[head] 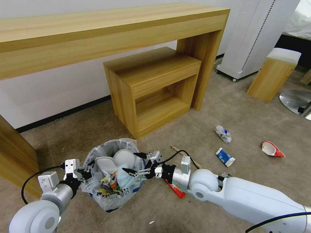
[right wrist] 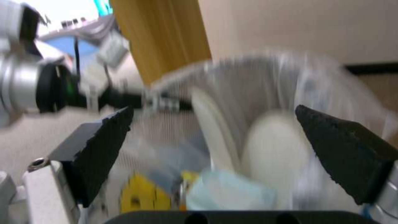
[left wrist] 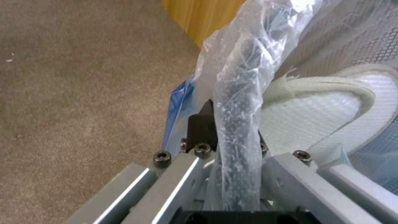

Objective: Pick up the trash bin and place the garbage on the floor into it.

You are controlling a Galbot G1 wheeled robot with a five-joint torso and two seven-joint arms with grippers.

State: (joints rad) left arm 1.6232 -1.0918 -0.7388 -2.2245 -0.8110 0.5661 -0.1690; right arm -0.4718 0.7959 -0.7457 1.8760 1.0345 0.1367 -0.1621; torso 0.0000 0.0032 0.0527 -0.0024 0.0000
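The trash bin, lined with a crinkly plastic bag, is low over the beige floor. My left gripper is shut on the bin's rim, with bag film between its fingers. White slippers and other small litter lie inside the bin. My right gripper hangs open just over the bin's mouth, nothing between its fingers. More garbage lies on the floor: a crushed bottle, a blue-and-white cup, a red-and-white cup, a wooden stick and a red wrapper under my right wrist.
A long wooden table stands along the wall with a wooden cube shelf under it, just behind the bin. A wooden table leg is close to my left arm. A white unit, a wooden stool and a metal base stand at the right.
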